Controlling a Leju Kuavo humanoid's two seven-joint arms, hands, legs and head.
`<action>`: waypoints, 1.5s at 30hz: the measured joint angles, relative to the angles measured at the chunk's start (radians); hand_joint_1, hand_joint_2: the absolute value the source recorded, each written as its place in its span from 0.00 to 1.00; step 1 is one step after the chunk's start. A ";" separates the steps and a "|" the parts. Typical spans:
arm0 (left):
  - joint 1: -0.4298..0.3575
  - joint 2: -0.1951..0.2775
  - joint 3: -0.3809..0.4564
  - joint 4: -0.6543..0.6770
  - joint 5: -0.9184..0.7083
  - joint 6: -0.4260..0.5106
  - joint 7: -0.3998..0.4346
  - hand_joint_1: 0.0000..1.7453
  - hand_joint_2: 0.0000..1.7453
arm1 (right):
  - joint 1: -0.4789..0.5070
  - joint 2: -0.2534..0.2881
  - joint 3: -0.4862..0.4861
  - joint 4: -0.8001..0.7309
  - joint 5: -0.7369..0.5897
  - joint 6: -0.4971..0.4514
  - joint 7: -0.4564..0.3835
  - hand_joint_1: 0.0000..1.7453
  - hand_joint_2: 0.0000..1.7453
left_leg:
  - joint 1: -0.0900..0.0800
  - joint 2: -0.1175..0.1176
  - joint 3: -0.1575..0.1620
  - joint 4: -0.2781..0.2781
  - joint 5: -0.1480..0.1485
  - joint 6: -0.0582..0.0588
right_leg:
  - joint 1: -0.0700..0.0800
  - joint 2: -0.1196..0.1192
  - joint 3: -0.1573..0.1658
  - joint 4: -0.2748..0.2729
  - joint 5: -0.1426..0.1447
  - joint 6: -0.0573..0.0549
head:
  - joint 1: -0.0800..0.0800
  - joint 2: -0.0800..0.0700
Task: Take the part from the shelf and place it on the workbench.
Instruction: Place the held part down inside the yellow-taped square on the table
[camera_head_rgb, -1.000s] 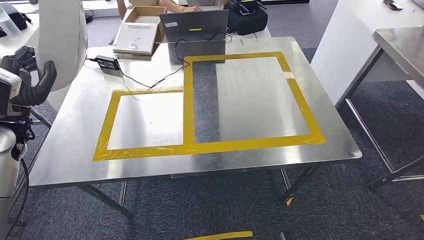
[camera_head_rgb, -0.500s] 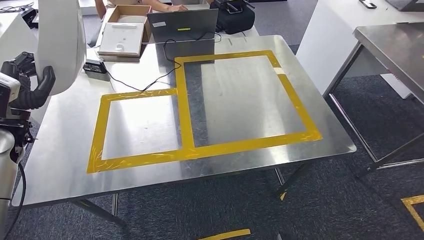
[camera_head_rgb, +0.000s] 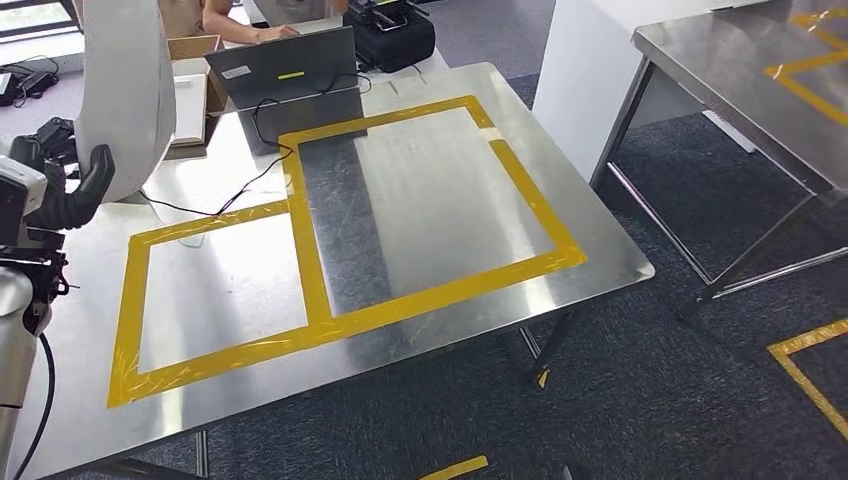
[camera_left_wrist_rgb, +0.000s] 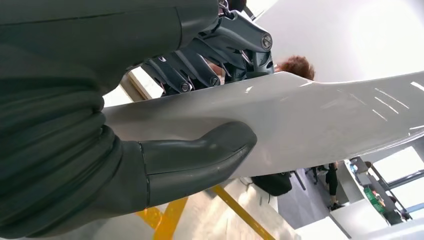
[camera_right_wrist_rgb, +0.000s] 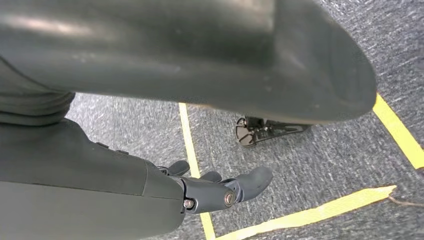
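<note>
A large white curved part (camera_head_rgb: 125, 90) is held upright at the far left of the head view by my left hand (camera_head_rgb: 68, 190). In the left wrist view the thumb (camera_left_wrist_rgb: 200, 155) presses one face of the part (camera_left_wrist_rgb: 325, 120) and the dark fingers (camera_left_wrist_rgb: 200, 65) clamp the other. The part hangs over the left edge of the steel workbench (camera_head_rgb: 420, 200), which carries two yellow tape rectangles (camera_head_rgb: 310, 250). My right hand (camera_right_wrist_rgb: 220, 192) hangs over grey carpet with its fingers loosely apart and nothing in it.
A laptop (camera_head_rgb: 285, 75), a black bag (camera_head_rgb: 390, 30) and a cardboard box (camera_head_rgb: 190, 85) crowd the workbench's far edge, where a person (camera_head_rgb: 240, 15) sits. A cable (camera_head_rgb: 220, 205) trails over the top. A second steel table (camera_head_rgb: 750, 70) stands at the right, with yellow floor tape (camera_head_rgb: 810, 360) below.
The whole picture has shifted left and turned, so the camera has moved. My left hand keeps the same hold on the white part.
</note>
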 joint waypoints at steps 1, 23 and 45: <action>0.002 0.000 0.000 0.002 0.000 0.000 0.000 1.00 1.00 | 0.000 0.000 0.000 0.000 0.000 0.000 0.000 0.00 0.00 | 0.000 -0.002 -0.005 -0.007 0.022 0.000 | 0.000 0.012 0.000 0.002 -0.002 0.001 | 0.000 0.000; -0.095 -0.197 -0.238 0.552 -0.581 0.620 -0.020 1.00 1.00 | 0.001 -0.006 0.012 0.000 -0.010 0.000 -0.020 0.00 0.00 | 0.000 -0.062 0.098 -0.256 0.141 0.038 | -0.004 0.063 0.010 -0.008 -0.003 0.045 | 0.001 0.000; -0.133 -0.215 -0.379 0.791 -0.738 0.435 0.134 0.50 1.00 | 0.005 -0.020 0.033 0.000 0.003 0.011 -0.019 0.00 0.00 | 0.000 -0.062 0.102 -0.264 0.141 0.036 | -0.003 0.062 0.009 -0.006 -0.006 0.043 | 0.001 0.000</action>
